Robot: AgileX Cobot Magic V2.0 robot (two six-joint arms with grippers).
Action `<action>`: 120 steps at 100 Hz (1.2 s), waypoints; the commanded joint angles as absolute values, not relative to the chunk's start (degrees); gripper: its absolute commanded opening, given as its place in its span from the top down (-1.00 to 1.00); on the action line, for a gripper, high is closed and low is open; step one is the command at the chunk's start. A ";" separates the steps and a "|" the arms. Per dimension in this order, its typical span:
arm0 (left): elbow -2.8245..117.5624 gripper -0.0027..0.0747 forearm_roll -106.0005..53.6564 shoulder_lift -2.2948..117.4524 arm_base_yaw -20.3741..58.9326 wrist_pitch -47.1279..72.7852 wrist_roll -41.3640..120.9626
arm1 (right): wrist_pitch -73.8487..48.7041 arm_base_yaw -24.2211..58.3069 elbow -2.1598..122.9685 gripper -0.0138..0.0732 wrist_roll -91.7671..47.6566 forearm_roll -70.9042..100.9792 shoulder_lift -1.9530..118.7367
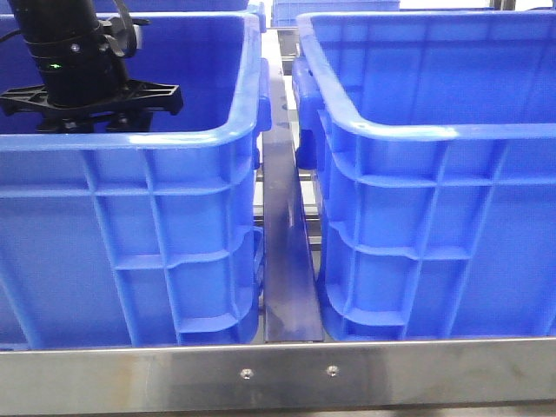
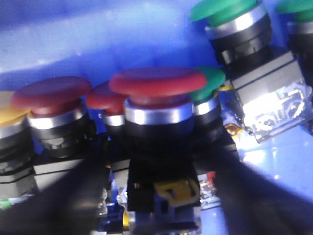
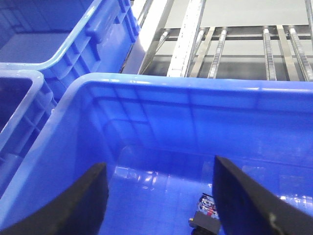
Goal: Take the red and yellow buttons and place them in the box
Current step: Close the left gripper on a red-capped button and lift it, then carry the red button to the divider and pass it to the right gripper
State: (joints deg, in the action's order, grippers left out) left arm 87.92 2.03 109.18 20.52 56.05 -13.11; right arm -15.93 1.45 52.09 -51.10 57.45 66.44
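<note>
Left-hand bright blue ribbed plastic crate (image 1: 130,252): occupies the 9 o'clock half of the front view. The black left arm reaches down inside it; the left gripper (image 2: 161,215) is sunk among a crowded heap of push buttons.

Contents, seen in the left wrist view: a large red mushroom-capped push button with chrome collar and dark body (image 2: 157,85) lies between the dark blurred fingers (image 2: 63,196), dead centre. The jaws sit spread to either side of its body; whether they press on it cannot be told. A second red-capped button (image 2: 51,95) lies just beside it at 9 o'clock, a third red cap (image 2: 102,98) wedged between the two. A yellow-capped button (image 2: 7,105) sits at the far 9 o'clock edge. Green-capped buttons (image 2: 230,10) crowd in from 1 o'clock, one against a clear contact block (image 2: 274,98).

Right-hand bright blue ribbed plastic crate (image 1: 434,208): holds one small dark component (image 3: 205,215) on its floor. The right gripper (image 3: 159,196) hovers above, jaws wide apart, holding nothing.

A metal divider strip (image 1: 287,243) separates the crates on the steel-framed bench (image 1: 278,373).
</note>
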 commanded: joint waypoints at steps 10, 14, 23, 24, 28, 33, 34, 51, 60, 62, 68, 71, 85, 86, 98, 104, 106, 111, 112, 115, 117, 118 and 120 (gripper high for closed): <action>89.90 0.81 1.53 105.12 20.27 54.42 -13.15 | -14.28 1.09 53.59 -0.43 -51.51 58.02 64.63; 89.90 0.88 1.53 104.54 20.27 54.42 -13.15 | -14.28 1.09 53.59 -0.43 -51.51 58.02 64.63; 89.90 0.99 1.53 102.55 20.27 53.97 -13.15 | -14.28 1.09 53.59 -0.43 -51.51 58.02 64.63; 89.90 0.98 1.53 102.40 20.38 53.86 -13.15 | -14.28 1.09 53.59 -0.43 -51.51 58.02 64.63; 89.70 0.98 1.53 101.24 20.48 53.50 -13.15 | -14.28 1.09 53.59 -0.43 -51.51 58.02 64.63; 89.26 0.98 1.53 99.70 20.98 52.66 -13.15 | -14.28 1.09 53.59 -0.43 -51.51 58.02 64.63; 89.02 0.98 1.53 99.20 21.14 52.55 -13.15 | -14.28 1.09 53.59 -0.43 -51.51 58.02 64.63; 85.37 0.98 1.53 92.60 23.70 48.13 -12.85 | -15.01 1.09 53.59 -0.43 -51.51 58.02 64.63; 83.41 0.98 1.41 89.45 25.81 45.89 -10.39 | -16.11 1.09 53.51 -0.43 -51.51 58.02 64.39; 83.08 0.98 1.29 88.79 26.37 45.61 -9.80 | -16.17 1.09 53.43 -0.43 -51.51 58.07 64.30; 82.31 0.98 0.78 87.23 27.88 44.54 -8.20 | -16.10 1.09 53.05 -0.43 -51.51 58.07 63.53; 81.82 0.98 0.00 86.46 28.68 43.92 -7.69 | -16.06 1.09 52.76 -0.43 -51.51 58.07 63.03; 81.13 0.98 -5.19 83.72 31.29 41.87 -1.29 | -17.24 1.09 51.47 -0.43 -51.51 58.07 60.12; 81.13 0.98 -5.87 83.46 31.31 41.90 -0.49 | -17.34 1.09 51.41 -0.43 -51.51 58.07 59.88; 81.13 0.98 -12.80 82.40 32.98 41.45 7.49 | -18.09 1.09 50.97 -0.43 -51.51 58.07 57.93; 81.13 0.98 -15.72 82.24 33.99 41.81 11.16 | -19.07 1.09 50.97 -0.43 -51.51 58.07 57.35; 81.13 0.98 -16.78 82.24 34.38 42.11 12.52 | -19.54 1.09 50.97 -0.43 -51.51 58.13 57.28; 81.13 0.98 -19.05 82.24 35.45 42.86 15.96 | -21.13 1.09 50.97 -0.43 -51.46 58.20 56.85; 81.13 0.98 -19.57 82.24 35.64 43.09 16.90 | -21.41 1.09 50.97 -0.43 -51.47 58.28 56.80; 81.13 0.98 -20.59 82.24 36.40 43.57 18.69 | -22.95 1.09 50.97 -0.43 -51.45 58.60 56.80; 81.13 0.98 -21.10 82.24 36.96 43.87 19.96 | -23.80 1.09 50.97 -0.43 -51.21 58.89 56.74; 81.13 0.98 -21.24 82.24 37.35 43.98 20.31 | -24.07 1.09 50.97 -0.43 -51.20 59.03 56.76; 81.13 0.98 -21.50 82.24 37.95 44.18 21.10 | -24.95 1.09 50.97 -0.43 -51.04 59.41 56.73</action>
State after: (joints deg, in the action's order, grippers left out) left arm 79.79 -17.01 84.71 35.58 46.05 16.01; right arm -23.20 1.45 49.62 -51.10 57.34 57.99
